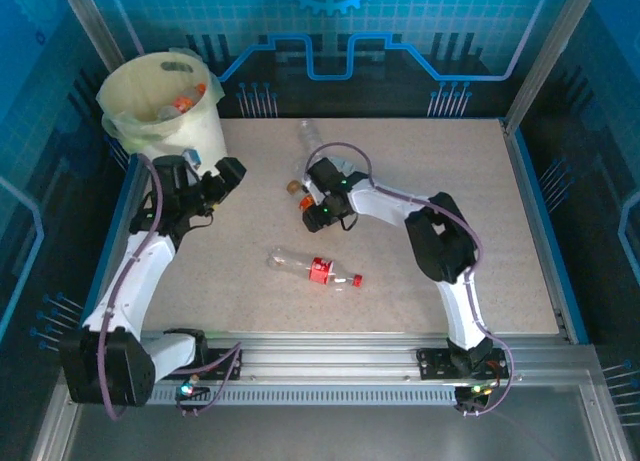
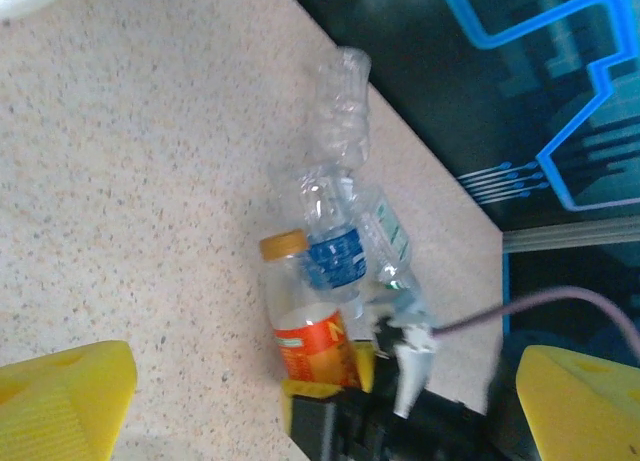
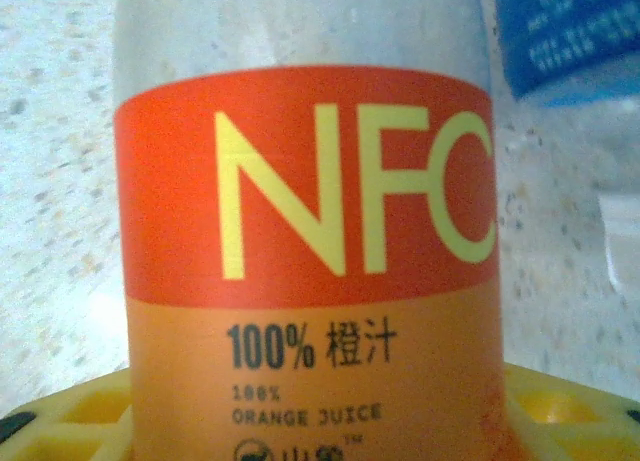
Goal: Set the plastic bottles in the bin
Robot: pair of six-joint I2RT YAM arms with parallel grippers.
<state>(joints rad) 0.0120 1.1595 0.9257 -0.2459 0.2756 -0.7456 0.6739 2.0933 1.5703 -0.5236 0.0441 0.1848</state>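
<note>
- The right pincer (image 1: 303, 193) is at the orange juice bottle (image 2: 308, 336), which lies on the speckled surface (image 1: 450, 201) left of centre. A yellow finger (image 3: 560, 411) sits under the bottle's lower body. The jaws already grip it.
- The bottle has an orange cap and a red-and-orange "NFC" label.
- A crumpled clear bottle with a blue label (image 2: 335, 256) lies close against its far side. Just beside that lies a clear bottle with a green label (image 2: 388, 231). Both crowd the side of the right pincer.
- The left pincer (image 1: 225, 181) is spread wide and holds nothing. It hangs just beside the near wall of the bin (image 1: 130, 81).
- The bin stands at the far left corner, well apart from the orange juice bottle. Several bottles already lie inside its pale bag.
- A red-labelled bottle (image 1: 318, 269) lies on its side alone, nearer the arm bases, between the two arms.
</note>
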